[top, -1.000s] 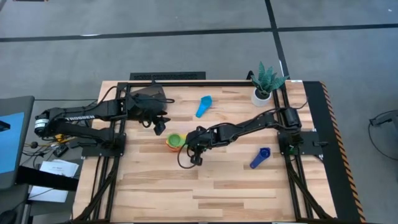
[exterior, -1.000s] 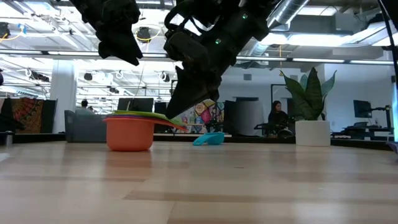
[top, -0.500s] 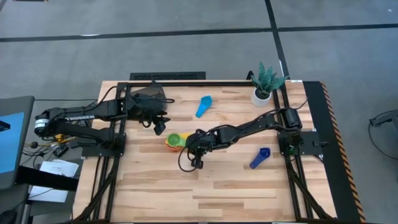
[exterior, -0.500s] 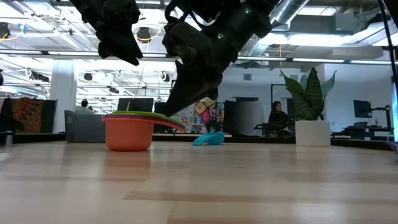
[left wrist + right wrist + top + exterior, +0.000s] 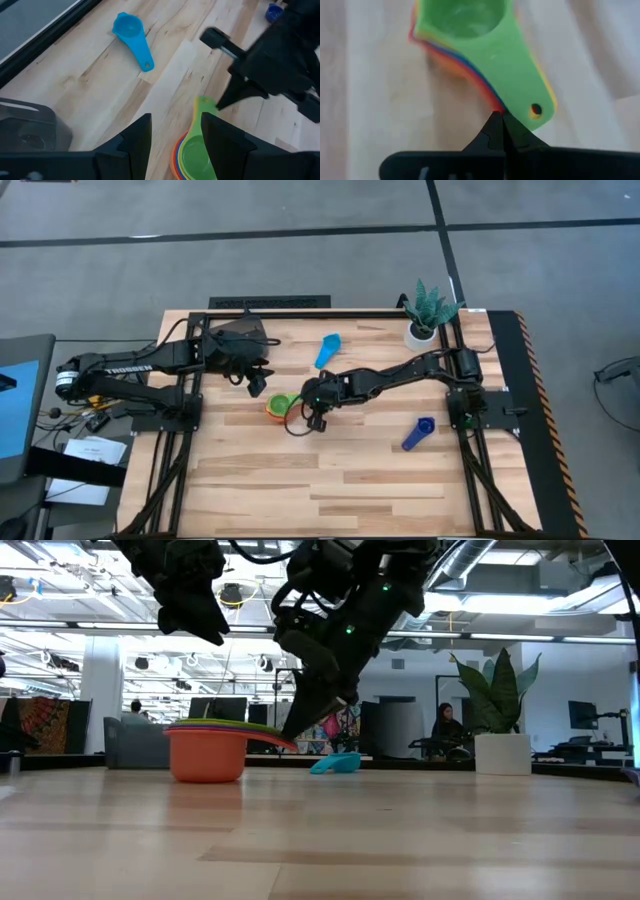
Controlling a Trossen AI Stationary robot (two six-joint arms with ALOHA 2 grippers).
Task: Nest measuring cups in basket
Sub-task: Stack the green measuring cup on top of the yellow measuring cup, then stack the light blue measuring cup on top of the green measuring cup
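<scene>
A nested stack of measuring cups point(image 5: 280, 405), orange outermost and green point(image 5: 465, 20) on top, stands on the table's middle with its handles pointing toward the right edge. My right gripper point(image 5: 497, 122) is shut, its tip at those handles point(image 5: 278, 737). My left gripper point(image 5: 175, 137) hovers open above the stack's far left side, holding nothing. A light blue cup point(image 5: 327, 350) lies farther back. A blue cup point(image 5: 418, 432) lies near the right edge. The basket is at the table's far left. My right gripper meets the stacked handles with its shut fingertips point(image 5: 496, 120), at the handles' side edge point(image 5: 492, 102) near their free end, just below the green handle. The fingers slant down from the table's right side. The stack stands upright on the table.
A white plant pot point(image 5: 420, 332) stands at the far right corner. Bare wood lies open across the near half of the table point(image 5: 330, 490). People and furniture show in the room behind the table.
My right gripper, shut throughout, has swung a little toward the table's far edge and come in to the free end of the stack's handles. The stack stays where it was.
</scene>
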